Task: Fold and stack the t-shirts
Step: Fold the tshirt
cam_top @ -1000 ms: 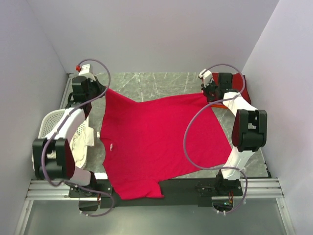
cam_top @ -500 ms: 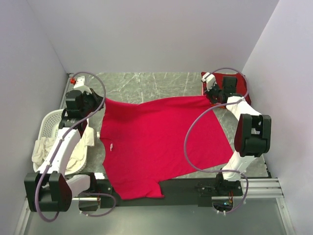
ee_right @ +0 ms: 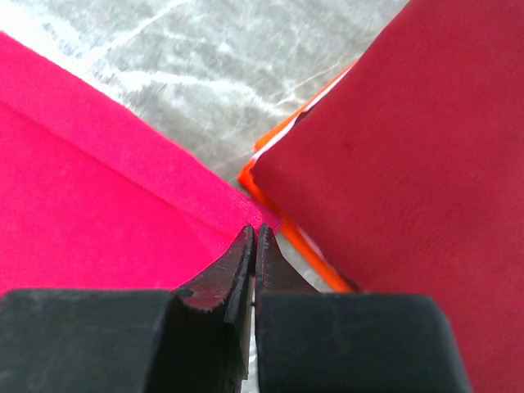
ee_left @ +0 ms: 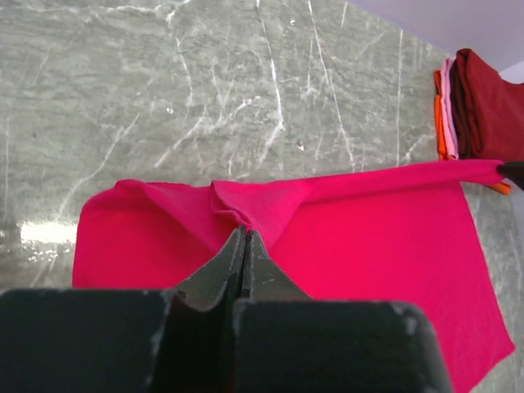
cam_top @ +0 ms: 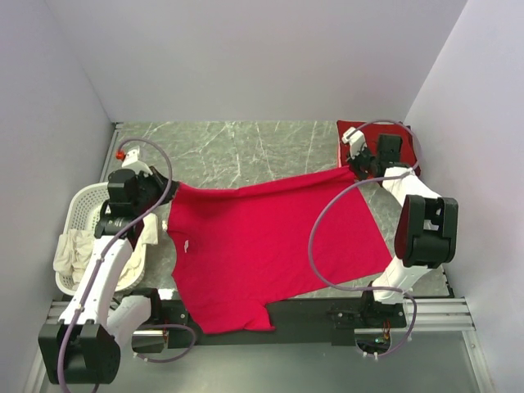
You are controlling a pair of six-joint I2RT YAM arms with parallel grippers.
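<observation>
Crimson tee (cam_top: 262,246) was spread mid-table, its far corners pinched by the fully closed left gripper (ee_left: 244,239) & right gripper (ee_right: 252,237); 1st fold judged underway. Folded stack (ee_left: 490,106) was kept far right; unfolded tees (cam_top: 74,250) were seen in basket (cam_top: 82,196), near left.

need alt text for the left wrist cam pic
The left gripper, shut, pinches the far edge of a bright crimson t-shirt spread on a grey marbled table, raising a small peak. A stack of folded shirts, maroon on top, sits at upper right.
</observation>
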